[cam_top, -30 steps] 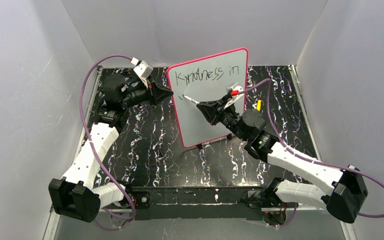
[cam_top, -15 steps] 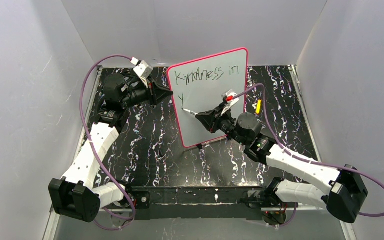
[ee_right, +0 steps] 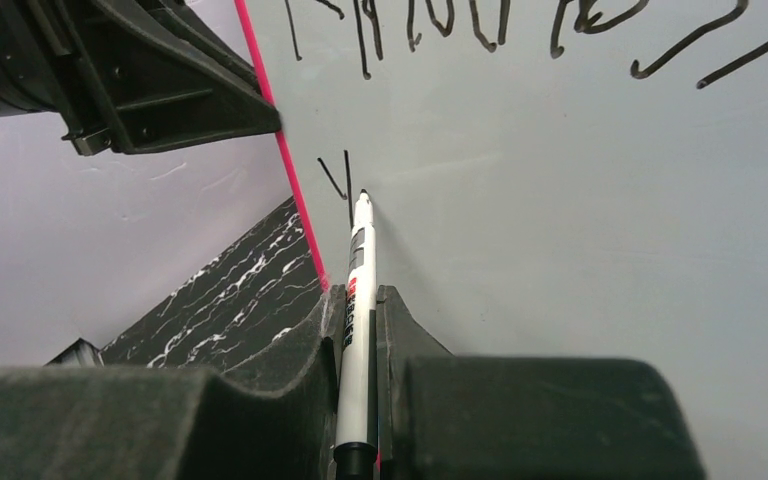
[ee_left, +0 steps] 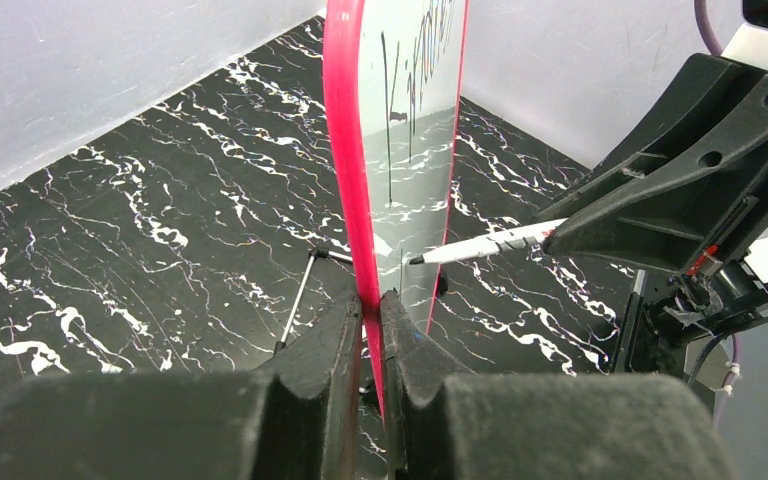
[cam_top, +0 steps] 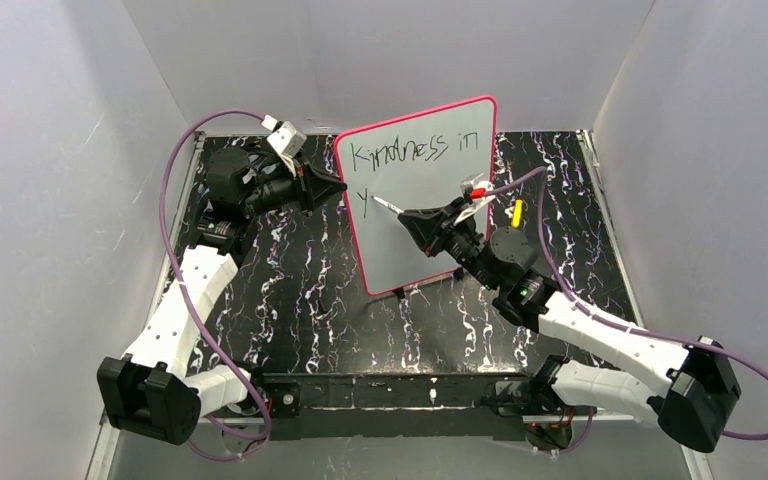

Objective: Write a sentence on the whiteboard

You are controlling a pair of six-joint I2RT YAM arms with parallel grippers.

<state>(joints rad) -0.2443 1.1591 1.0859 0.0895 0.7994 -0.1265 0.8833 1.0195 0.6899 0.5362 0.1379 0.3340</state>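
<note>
- Now the whiteboard (cam_top: 415, 195) is seen standing upright on its small black feet well in from the far edge of the table (cam_top: 300, 290), about midway between the table's left and right edges.
- The board's pink-red left rim is pinched between the closed fingers of the left gripper (ee_left: 370, 320), roughly halfway up that side.
- A marker (ee_right: 360, 270) is clamped lengthwise in the right gripper (ee_right: 358, 300), with the tip pointed at the writing face.
- The sentence (cam_top: 410, 152) is only partly written: "Kindness in" runs across the top, and a single "y" is set below it near the left rim.
- The marker tip is placed just to the right of that "y"; whether it touches the surface cannot be told.
- A small yellow object (cam_top: 517, 212) is seen on the table just past the board's right rim.
</note>
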